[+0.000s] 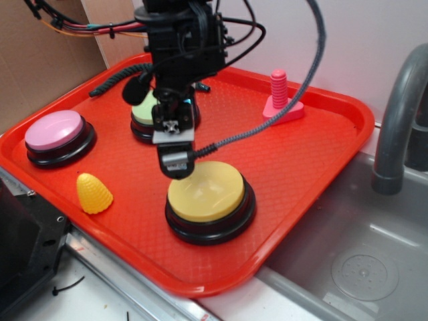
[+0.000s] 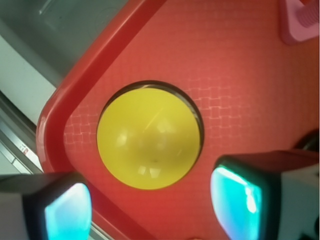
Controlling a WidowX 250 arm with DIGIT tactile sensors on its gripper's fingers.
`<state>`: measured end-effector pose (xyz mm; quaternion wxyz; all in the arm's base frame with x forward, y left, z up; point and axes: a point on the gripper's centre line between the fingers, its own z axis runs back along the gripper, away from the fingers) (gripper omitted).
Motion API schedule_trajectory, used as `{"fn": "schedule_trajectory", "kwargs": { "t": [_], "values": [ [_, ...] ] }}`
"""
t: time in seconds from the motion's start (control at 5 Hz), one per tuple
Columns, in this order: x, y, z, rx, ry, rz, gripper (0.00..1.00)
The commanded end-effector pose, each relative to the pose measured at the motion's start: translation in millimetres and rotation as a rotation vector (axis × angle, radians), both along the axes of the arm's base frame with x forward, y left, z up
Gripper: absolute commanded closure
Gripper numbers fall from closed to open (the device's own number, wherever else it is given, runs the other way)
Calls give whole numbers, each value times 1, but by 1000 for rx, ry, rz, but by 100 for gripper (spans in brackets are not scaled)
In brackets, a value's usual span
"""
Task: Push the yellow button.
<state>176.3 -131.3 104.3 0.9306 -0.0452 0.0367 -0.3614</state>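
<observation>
- Red textured tray (image 1: pixel 301 160) is seen on a counter beside a grey sink (image 1: pixel 364 267).
- Nearest, the yellow button (image 1: pixel 205 192) sits on its black base toward the tray's front edge, with a small yellow cone (image 1: pixel 93 193) to its left.
- The gripper (image 1: pixel 175 167) is held just above the button's rear edge; in the wrist view its fingers (image 2: pixel 235 202) are spread apart, nothing between them.
- Farther back, a pink button (image 1: pixel 55 130), a green-topped button (image 1: pixel 143 108) and a pink peg toy (image 1: pixel 280 97) are seen.

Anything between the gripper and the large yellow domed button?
Nothing: gripper hovers at the large yellow domed button's rear edge; wrist view shows the button uncovered on the red tray.
</observation>
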Motion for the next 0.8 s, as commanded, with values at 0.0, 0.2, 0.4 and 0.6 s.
{"fn": "schedule_trajectory", "kwargs": {
  "t": [0.0,0.2,0.4,0.6],
  "values": [
    [-13,-6,37,9,-31,113,0],
    [-17,-5,44,8,-53,132,0],
    [-19,-4,53,21,-54,156,0],
    [-22,-4,59,-3,-75,168,0]
  ]
}}
